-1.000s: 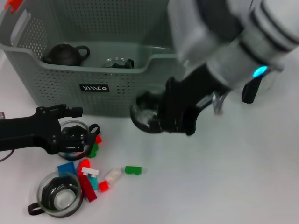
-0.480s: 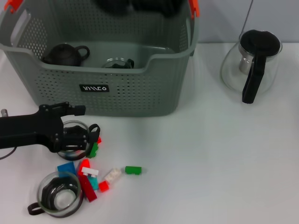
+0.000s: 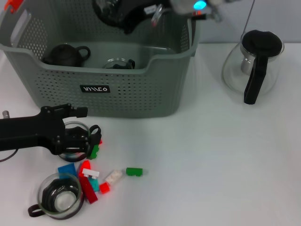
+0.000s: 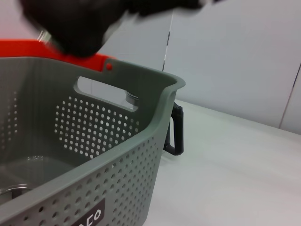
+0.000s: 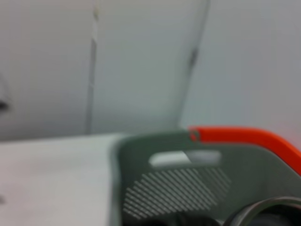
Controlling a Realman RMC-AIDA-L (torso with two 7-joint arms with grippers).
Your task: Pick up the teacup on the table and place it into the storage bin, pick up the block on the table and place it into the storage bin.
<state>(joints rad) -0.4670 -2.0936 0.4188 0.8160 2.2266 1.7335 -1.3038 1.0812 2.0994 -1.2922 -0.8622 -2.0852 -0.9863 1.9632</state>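
In the head view, the right gripper [image 3: 123, 13] is seen above the storage bin [image 3: 141, 89] at twelve o'clock, its finger state indiscernible, while the left gripper [image 3: 75, 134], fingers spread, hovers above a glass teacup [image 3: 74, 141] at eight o'clock. Loose blocks [image 3: 96, 174] and a second teacup [image 3: 59, 195] are left on the table [image 3: 211, 165], so much is judged undone. In the wrist views the bin wall is shown.

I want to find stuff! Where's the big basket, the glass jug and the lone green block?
storage bin [image 3: 141, 96], head view, perforated front wall.
glass carafe [image 3: 232, 70], head view, clear glass belly.
green block [image 3: 134, 172], head view, its top.
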